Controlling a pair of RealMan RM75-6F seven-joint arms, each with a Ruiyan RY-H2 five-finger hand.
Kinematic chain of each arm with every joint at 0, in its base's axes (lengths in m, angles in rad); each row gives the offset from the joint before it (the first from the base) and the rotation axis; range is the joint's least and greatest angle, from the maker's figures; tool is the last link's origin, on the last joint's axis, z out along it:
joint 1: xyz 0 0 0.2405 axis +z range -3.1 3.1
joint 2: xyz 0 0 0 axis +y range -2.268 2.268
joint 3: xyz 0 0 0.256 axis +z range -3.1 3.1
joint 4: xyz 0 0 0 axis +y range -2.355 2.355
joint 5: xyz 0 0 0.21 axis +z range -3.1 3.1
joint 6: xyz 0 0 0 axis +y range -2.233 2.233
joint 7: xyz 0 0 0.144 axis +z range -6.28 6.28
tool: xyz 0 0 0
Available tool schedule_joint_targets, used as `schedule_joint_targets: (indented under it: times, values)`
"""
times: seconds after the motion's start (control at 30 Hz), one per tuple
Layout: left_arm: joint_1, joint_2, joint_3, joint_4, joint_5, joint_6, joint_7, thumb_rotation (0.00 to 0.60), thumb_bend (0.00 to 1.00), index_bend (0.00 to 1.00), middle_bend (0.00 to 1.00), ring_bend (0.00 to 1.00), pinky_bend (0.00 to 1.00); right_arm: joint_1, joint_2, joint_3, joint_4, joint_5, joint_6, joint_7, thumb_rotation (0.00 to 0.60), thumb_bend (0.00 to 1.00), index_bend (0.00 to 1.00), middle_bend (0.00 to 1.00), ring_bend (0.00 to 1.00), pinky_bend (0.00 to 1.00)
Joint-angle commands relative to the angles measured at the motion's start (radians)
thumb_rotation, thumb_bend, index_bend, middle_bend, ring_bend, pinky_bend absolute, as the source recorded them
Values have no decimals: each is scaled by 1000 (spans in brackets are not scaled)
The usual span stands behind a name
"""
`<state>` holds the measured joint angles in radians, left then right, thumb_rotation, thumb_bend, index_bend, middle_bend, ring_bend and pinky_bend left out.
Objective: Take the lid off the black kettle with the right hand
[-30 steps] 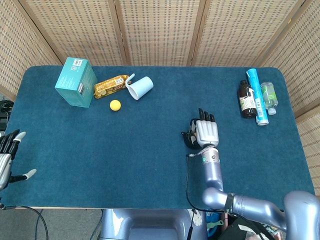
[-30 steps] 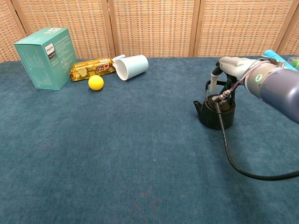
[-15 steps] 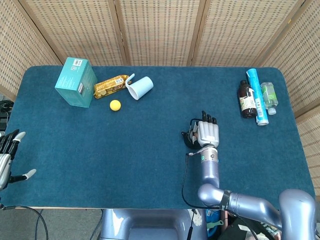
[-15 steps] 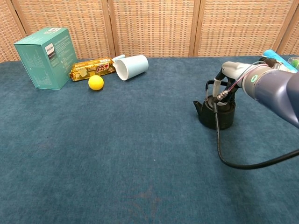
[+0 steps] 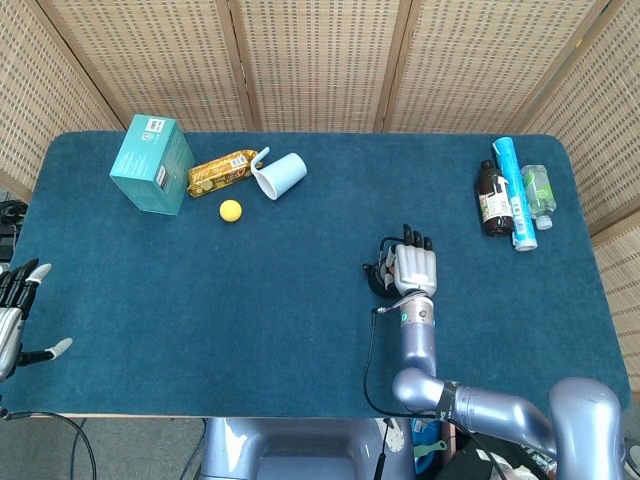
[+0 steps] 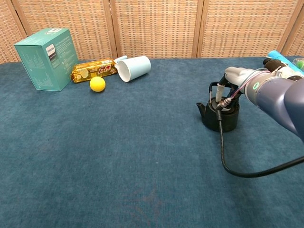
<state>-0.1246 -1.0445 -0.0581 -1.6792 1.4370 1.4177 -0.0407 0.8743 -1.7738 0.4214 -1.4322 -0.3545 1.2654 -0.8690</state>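
The black kettle (image 6: 219, 115) stands on the blue cloth right of centre, spout pointing left. In the head view only its left side (image 5: 374, 277) shows beside the hand. My right hand (image 6: 236, 78) hovers right over the kettle's top, its fingers (image 6: 219, 92) reaching down to the lid. From above, the right hand (image 5: 413, 267) covers the lid, so whether the fingers grip it is hidden. A black cable (image 6: 223, 152) hangs from the wrist in front of the kettle. My left hand (image 5: 14, 312) sits at the table's left edge, fingers spread and holding nothing.
At the back left are a teal box (image 6: 43, 58), a gold snack packet (image 6: 94, 69), a yellow ball (image 6: 97, 84) and a tipped pale-blue cup (image 6: 133, 68). A dark bottle (image 5: 491, 199), a blue tube (image 5: 514, 191) and a clear bottle (image 5: 538, 194) lie at the back right.
My right hand has sunk lower over the kettle and drawn slightly back toward me, its fingers now down at the lid. The kettle and left hand have not moved.
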Motion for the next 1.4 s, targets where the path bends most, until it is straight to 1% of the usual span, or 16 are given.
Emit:
schedule_joint_targets:
  times: [0.03,0.37,0.83,0.93,1.0,1.1,1.27,1.4]
  values:
    - [0,0,-1,0,0,0,0,600,79,0,0,0,0,-1,1,-1,8,-3,-2,3,600,546,507,0,0,131]
    - [-2,-3,1,0,0,-2,9,600,79,0,0,0,0,-7,6,-6,21,-28,-2,26,600,546,507,0,0,131]
    - [-2,-4,2,0,2,-4,11,600,79,0,0,0,0,-9,10,-5,19,-2,0,5,600,547,507,0,0,130]
    - [-3,-4,3,-1,2,-4,12,600,79,0,0,0,0,-8,12,-4,17,3,-3,0,600,558,541,0,0,130]
    - [-3,-5,3,0,2,-4,12,600,79,0,0,0,0,-8,13,-7,17,0,-6,0,600,573,590,0,0,130]
    - [-3,-4,2,0,1,-4,11,600,79,0,0,0,0,-9,12,-14,23,-16,-9,7,600,586,637,0,0,131]
    - [-2,-4,2,0,2,-4,9,600,79,0,0,0,0,-17,25,-12,4,-52,0,37,600,599,653,0,0,130]
    - [-1,-3,3,0,3,-2,6,600,78,0,0,0,0,-25,59,-14,-55,-100,23,46,600,600,653,0,0,130]
